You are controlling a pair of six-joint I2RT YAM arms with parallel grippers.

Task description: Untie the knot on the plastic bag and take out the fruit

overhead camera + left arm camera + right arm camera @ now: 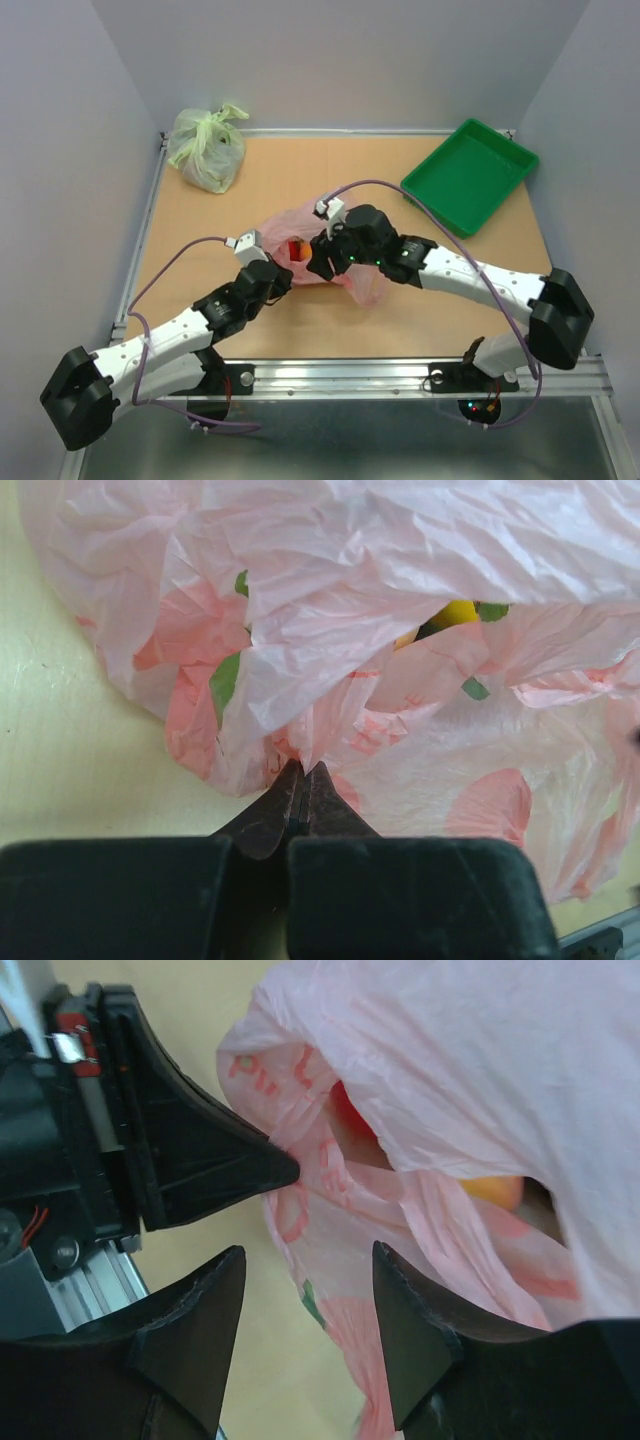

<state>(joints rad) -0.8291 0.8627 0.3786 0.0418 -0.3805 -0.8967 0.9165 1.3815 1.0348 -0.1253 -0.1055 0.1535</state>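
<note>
The pink plastic bag (372, 284) lies crumpled mid-table between both arms, its mouth gaping; no tied knot shows. A red-orange fruit (297, 248) shows in the opening. My left gripper (283, 272) is shut on a fold of the bag's edge (303, 770). A yellow fruit (455, 613) peeks through the plastic (400, 560). My right gripper (318, 262) is open; in its wrist view it (308, 1252) straddles a hanging strip of the bag (450, 1060) without gripping. A red fruit (345, 1112) and an orange fruit (495, 1192) sit inside.
A pale green tied bag (207, 148) stands at the back left corner. A green tray (470, 175) lies at the back right. A metal rail (400, 375) runs along the near edge. The left gripper's tip (285, 1170) sits close to my right fingers.
</note>
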